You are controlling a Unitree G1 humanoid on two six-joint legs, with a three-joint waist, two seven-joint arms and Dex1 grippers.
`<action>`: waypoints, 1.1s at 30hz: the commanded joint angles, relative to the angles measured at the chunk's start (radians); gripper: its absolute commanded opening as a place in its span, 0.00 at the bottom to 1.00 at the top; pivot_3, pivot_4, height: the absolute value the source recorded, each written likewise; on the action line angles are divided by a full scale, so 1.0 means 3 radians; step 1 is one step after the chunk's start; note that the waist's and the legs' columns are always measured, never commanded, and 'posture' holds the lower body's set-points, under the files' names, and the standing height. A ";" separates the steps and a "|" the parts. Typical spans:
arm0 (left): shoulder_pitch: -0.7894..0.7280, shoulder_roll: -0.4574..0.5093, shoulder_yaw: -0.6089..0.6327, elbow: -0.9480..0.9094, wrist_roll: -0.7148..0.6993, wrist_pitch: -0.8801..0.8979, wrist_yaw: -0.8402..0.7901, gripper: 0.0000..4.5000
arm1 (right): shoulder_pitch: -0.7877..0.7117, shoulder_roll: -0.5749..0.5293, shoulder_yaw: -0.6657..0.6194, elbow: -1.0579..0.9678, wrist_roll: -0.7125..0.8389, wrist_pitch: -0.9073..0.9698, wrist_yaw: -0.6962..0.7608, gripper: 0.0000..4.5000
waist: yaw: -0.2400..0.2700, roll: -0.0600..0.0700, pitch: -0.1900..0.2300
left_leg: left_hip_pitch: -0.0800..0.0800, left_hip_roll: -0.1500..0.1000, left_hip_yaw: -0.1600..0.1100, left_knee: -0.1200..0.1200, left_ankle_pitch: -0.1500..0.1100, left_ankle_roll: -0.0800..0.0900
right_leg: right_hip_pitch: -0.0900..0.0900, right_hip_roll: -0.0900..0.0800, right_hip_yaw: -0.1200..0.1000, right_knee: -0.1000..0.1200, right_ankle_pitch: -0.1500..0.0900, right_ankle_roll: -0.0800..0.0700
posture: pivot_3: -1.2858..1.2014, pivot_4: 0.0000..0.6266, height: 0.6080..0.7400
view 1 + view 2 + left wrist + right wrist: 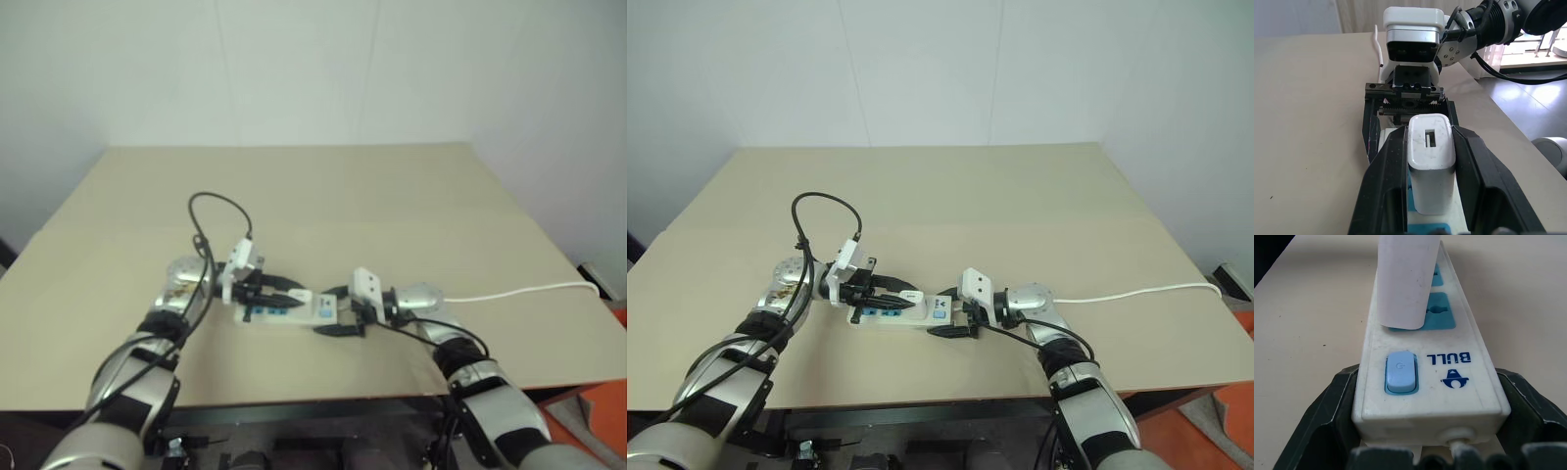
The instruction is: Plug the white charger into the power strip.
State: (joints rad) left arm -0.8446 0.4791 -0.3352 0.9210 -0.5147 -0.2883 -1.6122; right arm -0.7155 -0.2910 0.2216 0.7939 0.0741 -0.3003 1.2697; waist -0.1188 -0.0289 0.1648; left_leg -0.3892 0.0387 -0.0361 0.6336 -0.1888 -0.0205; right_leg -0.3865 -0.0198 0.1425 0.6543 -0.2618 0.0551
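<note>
Tan desk [392, 196]: strip [1420, 347], long axis running between the arms, braced in right gripper's [955, 318] wide jaws; charger [1431, 166], clamped in left gripper's [1427, 196] jaws, sits over its end socket.

1. The white charger [1406, 281] runs off the right wrist view's edge, and its prongs are hidden against the power strip [1422, 372].
2. The black fingers [1386, 186] cover the charger's sides.
3. The thin white cord [529, 291] passes behind the right gripper [338, 313].
</note>
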 commanded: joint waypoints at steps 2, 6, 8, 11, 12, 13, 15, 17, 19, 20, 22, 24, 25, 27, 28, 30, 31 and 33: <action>0.0141 0.0107 -0.0157 0.0239 0.0321 -0.0129 -0.0007 0.22 | 0.0104 -0.0124 0.0036 -0.0026 -0.0083 0.0027 0.0040 0.76 | 0.0003 0.0002 -0.0004 | 0.0000 0.0000 0.0000 0.0000 0.0000 0.0000 | 0.0000 0.0000 0.0000 0.0000 0.0000 0.0000 | 0.52 0.24 1.00; 0.0167 0.0109 -0.0192 0.0470 0.0630 -0.0401 -0.0007 0.22 | 0.0102 -0.0116 0.0035 -0.0035 -0.0080 0.0033 0.0020 0.76 | 0.0011 0.0007 -0.0020 | 0.0002 0.0000 0.0000 0.0000 0.0000 0.0000 | 0.0003 0.0000 0.0000 -0.0001 0.0000 -0.0001 | 0.52 0.24 1.00; 0.0169 0.0089 -0.0145 0.0502 0.0592 -0.0315 -0.0007 0.22 | 0.0105 -0.0113 0.0028 -0.0041 -0.0071 0.0044 0.0010 0.76 | 0.0019 0.0010 -0.0029 | 0.0008 -0.0002 0.0000 0.0000 0.0000 0.0000 | 0.0009 -0.0001 0.0000 -0.0002 -0.0001 -0.0001 | 0.52 0.24 1.00; 0.0156 0.0065 -0.0074 0.0538 0.0580 -0.0263 -0.0007 0.22 | 0.0107 -0.0122 0.0039 -0.0035 -0.0088 0.0032 -0.0003 0.76 | 0.0021 0.0013 -0.0035 | 0.0014 -0.0003 0.0000 -0.0001 0.0000 0.0000 | 0.0014 -0.0002 0.0001 -0.0002 -0.0007 -0.0001 | 0.52 0.24 1.00; 0.0151 0.0062 -0.0064 0.0549 0.0602 -0.0265 -0.0007 0.22 | 0.0107 -0.0123 0.0041 -0.0029 -0.0092 0.0030 -0.0005 0.76 | 0.0022 0.0012 -0.0037 | 0.0015 -0.0003 0.0000 -0.0001 0.0000 0.0000 | 0.0014 -0.0002 0.0001 -0.0002 -0.0009 -0.0002 | 0.52 0.24 1.00; 0.0149 0.0061 -0.0058 0.0556 0.0619 -0.0265 -0.0007 0.22 | 0.0107 -0.0122 0.0042 -0.0025 -0.0094 0.0029 -0.0007 0.76 | 0.0023 0.0013 -0.0040 | 0.0015 -0.0003 0.0000 -0.0001 0.0000 0.0000 | 0.0014 -0.0002 0.0001 -0.0002 -0.0009 -0.0002 | 0.52 0.24 1.00; 0.0148 0.0059 -0.0047 0.0560 0.0639 -0.0256 -0.0007 0.22 | 0.0106 -0.0121 0.0043 -0.0021 -0.0095 0.0026 -0.0008 0.76 | 0.0024 0.0014 -0.0047 | 0.0015 -0.0003 0.0000 -0.0002 0.0000 0.0000 | 0.0014 -0.0002 0.0001 -0.0002 -0.0009 -0.0002 | 0.52 0.24 1.00; 0.0154 0.0062 -0.0050 0.0555 0.0641 -0.0247 -0.0007 0.22 | 0.0104 -0.0118 0.0041 -0.0015 -0.0095 0.0024 -0.0012 0.76 | 0.0026 0.0014 -0.0051 | 0.0015 -0.0003 0.0000 -0.0002 0.0000 0.0000 | 0.0014 -0.0002 0.0001 -0.0002 -0.0009 -0.0001 | 0.52 0.24 1.00; 0.0174 0.0071 -0.0062 0.0533 0.0619 -0.0282 -0.0007 0.39 | 0.0100 -0.0115 0.0040 -0.0007 -0.0098 0.0019 -0.0019 0.76 | 0.0021 0.0017 -0.0055 | 0.0016 -0.0003 0.0000 -0.0002 0.0000 0.0000 | 0.0014 -0.0002 0.0001 -0.0002 -0.0009 -0.0002 | 0.52 0.24 1.00; 0.0175 0.0063 -0.0029 0.0546 0.0637 -0.0301 -0.0007 0.44 | 0.0099 -0.0113 0.0040 -0.0004 -0.0099 0.0017 -0.0023 0.76 | -0.0004 0.0019 -0.0056 | 0.0016 -0.0004 0.0000 -0.0003 0.0000 0.0000 | 0.0013 -0.0002 0.0002 -0.0002 -0.0010 -0.0002 | 0.52 0.24 1.00; 0.0164 0.0042 0.0052 0.0591 0.0693 -0.0301 -0.0007 0.57 | 0.0101 -0.0111 0.0040 -0.0004 -0.0105 0.0015 -0.0027 0.76 | 0.0003 0.0019 -0.0056 | 0.0009 -0.0006 0.0001 -0.0011 0.0000 0.0000 | 0.0004 -0.0003 0.0007 -0.0003 -0.0011 -0.0001 | 0.52 0.24 1.00; 0.0156 0.0051 0.0073 0.0603 0.0774 -0.0390 -0.0007 0.72 | 0.0098 -0.0111 0.0042 0.0001 -0.0109 0.0013 -0.0027 0.76 | 0.0014 0.0020 -0.0057 | 0.0009 -0.0008 -0.0001 -0.0011 0.0000 0.0001 | 0.0006 -0.0005 0.0004 -0.0007 -0.0012 0.0000 | 0.52 0.24 1.00; 0.0154 0.0054 0.0081 0.0605 0.0803 -0.0423 -0.0007 0.78 | 0.0096 -0.0111 0.0044 0.0003 -0.0110 0.0013 -0.0028 0.76 | 0.0013 0.0020 -0.0057 | 0.0009 -0.0009 0.0000 -0.0011 0.0000 0.0001 | 0.0006 -0.0006 0.0005 -0.0008 -0.0012 0.0000 | 0.52 0.24 1.00; 0.0139 0.0071 0.0127 0.0615 0.0836 -0.0439 -0.0007 0.93 | 0.0085 -0.0107 0.0046 0.0016 -0.0117 0.0011 -0.0041 0.76 | 0.0013 0.0020 -0.0057 | 0.0010 -0.0009 0.0000 -0.0011 0.0000 0.0000 | 0.0008 -0.0006 0.0005 -0.0010 -0.0012 0.0000 | 0.52 0.24 1.00; 0.0126 0.0082 0.0160 0.0618 0.0837 -0.0430 -0.0007 0.99 | 0.0078 -0.0104 0.0046 0.0025 -0.0119 0.0011 -0.0044 0.76 | 0.0013 0.0020 -0.0057 | 0.0010 -0.0009 -0.0001 -0.0012 0.0000 0.0000 | 0.0008 -0.0006 0.0005 -0.0010 -0.0012 0.0000 | 0.52 0.24 1.00; 0.0081 0.0115 0.0234 0.0604 0.0822 -0.0356 -0.0007 0.99 | 0.0059 -0.0096 0.0039 0.0034 -0.0103 0.0049 -0.0033 0.76 | 0.0011 0.0021 -0.0057 | 0.0011 -0.0009 0.0000 -0.0013 0.0000 0.0000 | 0.0008 -0.0006 0.0005 -0.0011 -0.0012 0.0000 | 0.52 0.24 1.00; 0.0060 0.0141 0.0260 0.0570 0.0796 -0.0297 -0.0007 0.99 | 0.0049 -0.0092 0.0031 0.0036 -0.0083 0.0086 -0.0015 0.76 | 0.0009 0.0020 -0.0057 | 0.0010 -0.0009 0.0000 -0.0013 0.0000 0.0001 | 0.0008 -0.0006 0.0005 -0.0011 -0.0012 0.0000 | 0.52 0.24 1.00; 0.0013 0.0195 0.0350 0.0491 0.0740 -0.0179 -0.0007 0.99 | 0.0022 -0.0077 -0.0006 0.0046 -0.0047 0.0174 -0.0042 0.76 | -0.0003 0.0020 -0.0057 | 0.0008 -0.0009 -0.0001 -0.0013 0.0000 0.0000 | 0.0005 -0.0005 0.0005 -0.0011 -0.0012 0.0000 | 0.52 0.24 1.00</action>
State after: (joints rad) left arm -0.8343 0.5155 -0.2484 1.0647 -0.2979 -0.3733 -1.6105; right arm -0.7039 -0.3009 0.2227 0.7929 0.0736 -0.2790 1.2634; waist -0.1197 -0.0230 0.1479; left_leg -0.3878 0.0362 -0.0363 0.6296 -0.1889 -0.0204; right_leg -0.3861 -0.0215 0.1440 0.6510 -0.2653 0.0551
